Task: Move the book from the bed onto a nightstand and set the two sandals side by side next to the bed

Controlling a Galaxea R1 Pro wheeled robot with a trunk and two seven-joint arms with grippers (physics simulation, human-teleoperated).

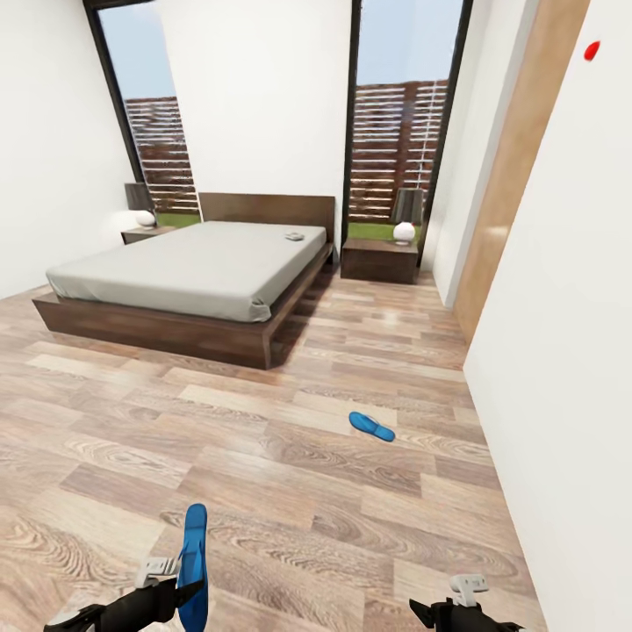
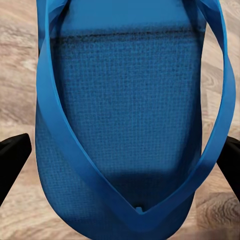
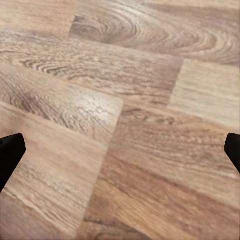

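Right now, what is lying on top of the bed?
On the bed, one small thing, probably the book, lies on the off-white mattress near the headboard; its cover is too small to read. The rest of the mattress looks bare. Under the bed cannot be seen.

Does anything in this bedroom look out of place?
Yes. One blue sandal lies alone mid-floor, away from the bed. Its mate stands on edge in the left gripper. A small book lies on the mattress.

I see bright, even daylight from the tall windows; the bed casts soft floor shadows, and wrist views look slightly blurred.
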